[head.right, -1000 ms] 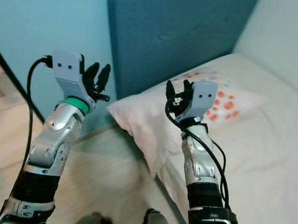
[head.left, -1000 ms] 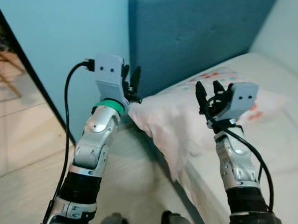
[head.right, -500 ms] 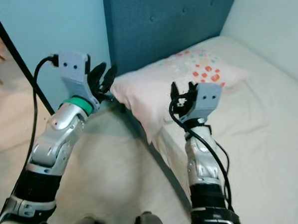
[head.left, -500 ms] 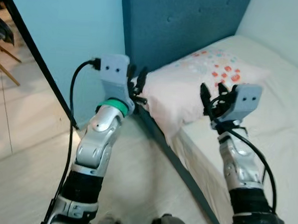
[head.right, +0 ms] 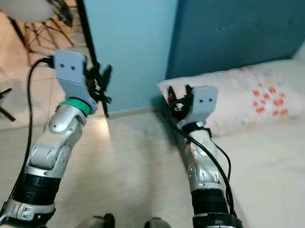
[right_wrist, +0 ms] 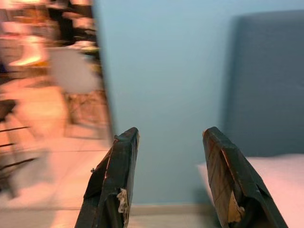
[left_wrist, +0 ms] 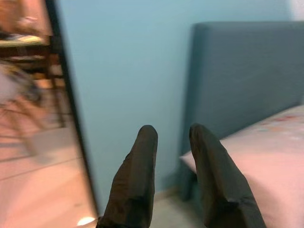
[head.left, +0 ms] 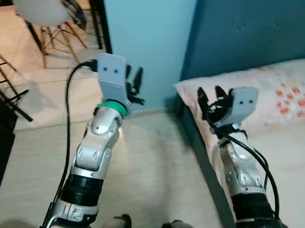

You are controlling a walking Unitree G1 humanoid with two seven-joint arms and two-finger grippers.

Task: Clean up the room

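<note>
In the left eye view, both arms are raised over a pale floor (head.left: pixel 155 160). The left gripper (head.left: pixel 135 82) sits at about eleven o'clock from the picture's centre, in front of a light blue wall (head.left: pixel 146 37), its fingers close together and holding nothing. The right gripper (head.left: pixel 210 99) is at about two o'clock, beside the corner of a bed (head.left: pixel 288 157), fingers spread and empty. A pillow (head.left: pixel 276 95) with red and orange dots lies at the head of the bed at three o'clock, against a dark blue headboard (head.left: pixel 254 32). A white chair (head.left: pixel 40 6) with wooden legs stands at eleven o'clock.

The right eye view shows the same scene, with the pillow's near corner just behind the right gripper.

In the left wrist view, the two black fingers (left_wrist: pixel 137 175) stand a narrow gap apart with nothing between them, pointing at the wall and headboard; the pillow lies at four o'clock.

In the right wrist view, the fingers (right_wrist: pixel 114 180) are wide apart and empty, with the wall ahead and a blurred chair at ten o'clock.
</note>
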